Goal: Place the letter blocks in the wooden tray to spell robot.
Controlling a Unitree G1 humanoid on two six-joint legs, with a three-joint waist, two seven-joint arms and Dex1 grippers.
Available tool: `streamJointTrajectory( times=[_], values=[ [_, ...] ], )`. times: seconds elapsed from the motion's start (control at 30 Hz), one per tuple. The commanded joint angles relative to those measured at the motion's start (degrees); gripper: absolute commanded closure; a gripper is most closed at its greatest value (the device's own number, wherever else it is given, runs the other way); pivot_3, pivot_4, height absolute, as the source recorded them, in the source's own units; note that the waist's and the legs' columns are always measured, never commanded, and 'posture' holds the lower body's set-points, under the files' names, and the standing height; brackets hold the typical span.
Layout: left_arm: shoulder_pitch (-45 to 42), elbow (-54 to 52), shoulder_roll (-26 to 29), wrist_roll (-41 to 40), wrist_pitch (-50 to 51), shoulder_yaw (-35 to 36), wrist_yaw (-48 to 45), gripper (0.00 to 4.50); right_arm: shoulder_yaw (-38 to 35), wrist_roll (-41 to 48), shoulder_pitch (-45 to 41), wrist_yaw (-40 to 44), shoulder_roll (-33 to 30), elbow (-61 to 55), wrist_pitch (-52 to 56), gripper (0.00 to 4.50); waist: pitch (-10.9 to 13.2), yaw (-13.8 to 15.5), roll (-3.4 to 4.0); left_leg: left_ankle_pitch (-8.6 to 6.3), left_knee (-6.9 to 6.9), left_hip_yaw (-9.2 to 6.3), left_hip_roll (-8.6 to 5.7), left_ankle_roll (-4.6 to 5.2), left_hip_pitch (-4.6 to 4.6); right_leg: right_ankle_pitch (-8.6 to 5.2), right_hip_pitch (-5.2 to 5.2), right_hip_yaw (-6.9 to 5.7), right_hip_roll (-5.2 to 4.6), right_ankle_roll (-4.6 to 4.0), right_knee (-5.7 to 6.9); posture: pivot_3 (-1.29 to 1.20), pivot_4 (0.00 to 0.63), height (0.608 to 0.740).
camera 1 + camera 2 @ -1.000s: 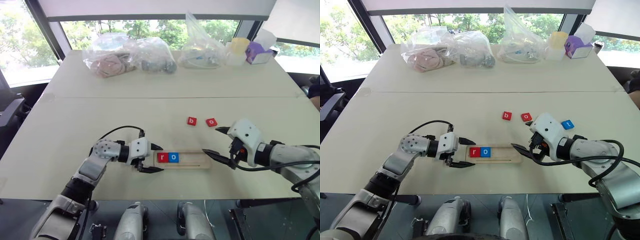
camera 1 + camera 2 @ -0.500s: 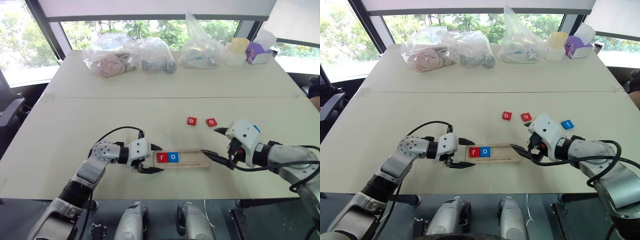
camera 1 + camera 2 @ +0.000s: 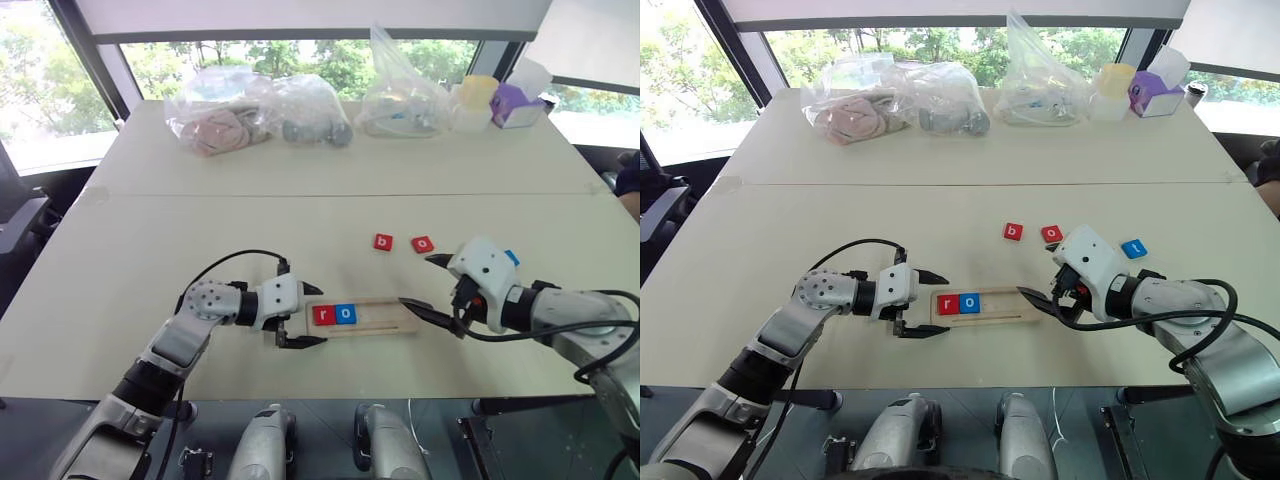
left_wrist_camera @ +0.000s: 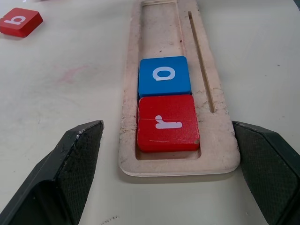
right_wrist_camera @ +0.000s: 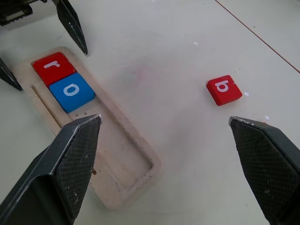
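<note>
Needing the red b block (image 5: 224, 89) next, w/ r and o already at the tray's (image 3: 1025, 316) left end: it lies on the counter just ahead of the right jaws (image 3: 1040, 272), wide and empty, nearer than the left jaws (image 3: 926, 303), also wide, straddling the tray end.

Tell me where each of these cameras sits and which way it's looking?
Head pair: forward and down over table; both arms show.
Left wrist: along its open fingers at wooden tray, red r, blue o.
Right wrist: between its open fingers, tray's far end, red b.
Shared: tray, r, o, b.
</note>
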Motion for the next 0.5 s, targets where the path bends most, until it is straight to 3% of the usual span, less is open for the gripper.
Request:
streamJointTrajectory(
  times=[0.03, 0.5],
  values=[
    [1.1, 1.77, 0.82, 2.41, 0.09, -2.4, -0.59, 0.05, -0.26, -0.1, -0.36, -0.31, 0.25, -1.56, -0.96, 0.0, 0.0, -0.01, 0.0, 0.0, 0.0, 0.0, 0.0, 0.0, 0.0, -0.01, 0.0, 0.0, 0.0, 0.02, 0.0, 0.0, 0.15, 0.74],
    [1.18, 2.51, -1.37, -2.04, -3.97, 0.87, -0.99, 0.05, 0.52, -0.32, -0.4, -1.03, 0.98, -1.93, -0.77, 0.0, 0.0, 0.06, 0.0, 0.0, 0.0, 0.01, 0.0, 0.0, -0.03, 0.03, -0.03, 0.0, -0.01, -0.05, 0.0, 0.0, 0.15, 0.74]
  ],
)
